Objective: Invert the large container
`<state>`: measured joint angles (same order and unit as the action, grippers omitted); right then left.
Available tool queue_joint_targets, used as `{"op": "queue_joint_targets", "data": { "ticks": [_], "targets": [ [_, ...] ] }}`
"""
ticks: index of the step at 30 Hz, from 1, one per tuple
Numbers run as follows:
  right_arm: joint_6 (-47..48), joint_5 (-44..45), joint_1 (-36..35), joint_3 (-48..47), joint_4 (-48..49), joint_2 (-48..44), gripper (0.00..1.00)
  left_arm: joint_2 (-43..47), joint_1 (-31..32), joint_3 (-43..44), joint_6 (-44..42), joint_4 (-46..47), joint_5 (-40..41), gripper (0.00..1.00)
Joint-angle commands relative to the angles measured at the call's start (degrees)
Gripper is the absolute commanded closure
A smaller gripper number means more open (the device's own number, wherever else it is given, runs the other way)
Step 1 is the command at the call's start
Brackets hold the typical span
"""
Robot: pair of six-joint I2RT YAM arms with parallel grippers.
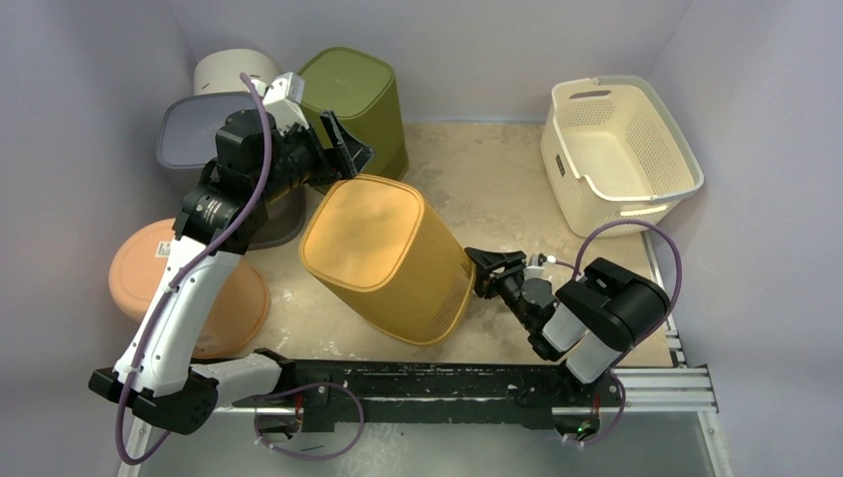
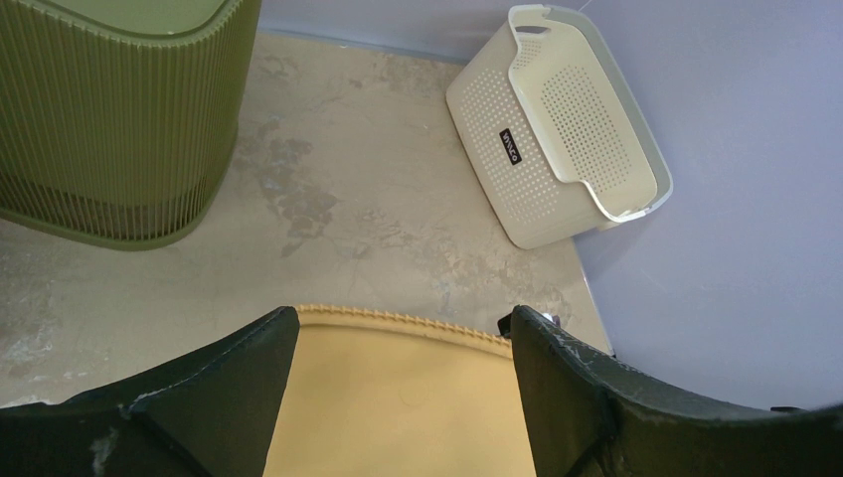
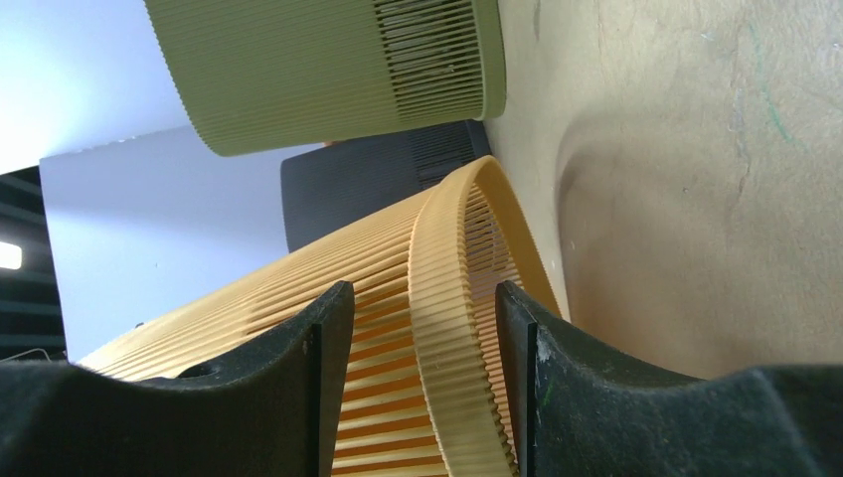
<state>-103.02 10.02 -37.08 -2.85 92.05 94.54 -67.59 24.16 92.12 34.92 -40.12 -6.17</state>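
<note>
The large yellow ribbed container [image 1: 383,253] stands tilted at mid-table, its closed base facing up and to the left and its open rim low at the right. My left gripper [image 1: 350,149] is open at the base's far upper edge; in the left wrist view [image 2: 403,323] the yellow base [image 2: 398,407] fills the gap between the jaws. My right gripper [image 1: 484,273] is open at the container's right rim. In the right wrist view [image 3: 422,298] the ribbed rim band [image 3: 447,258] runs between the jaws, with yellow ribbing showing on each side.
A green ribbed bin [image 1: 358,99] stands upside down just behind the left gripper. A grey bin [image 1: 204,129] and a white one [image 1: 234,70] are at the back left, an orange one [image 1: 199,288] at the left. A cream perforated basket [image 1: 616,149] sits at the back right.
</note>
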Motion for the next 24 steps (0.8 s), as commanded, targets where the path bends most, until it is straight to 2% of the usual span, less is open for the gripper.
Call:
{"op": "queue_joint_targets", "data": {
  "ticks": [1, 15, 24],
  "targets": [
    [2.3, -1.1, 0.3, 0.5, 24.2, 0.2, 0.44, 0.4, 0.2, -0.1, -0.3, 3.0, -1.1, 0.24],
    [7.5, -1.5, 2.1, 4.0, 23.6, -0.2, 0.38, 0.8, 0.2, -0.1, 0.4, 3.1, -1.3, 0.24],
    [12.3, -6.3, 5.2, 1.6, 22.7, 5.2, 0.37, 0.6, 0.2, -0.4, 0.6, 2.0, -1.2, 0.24]
  ]
}}
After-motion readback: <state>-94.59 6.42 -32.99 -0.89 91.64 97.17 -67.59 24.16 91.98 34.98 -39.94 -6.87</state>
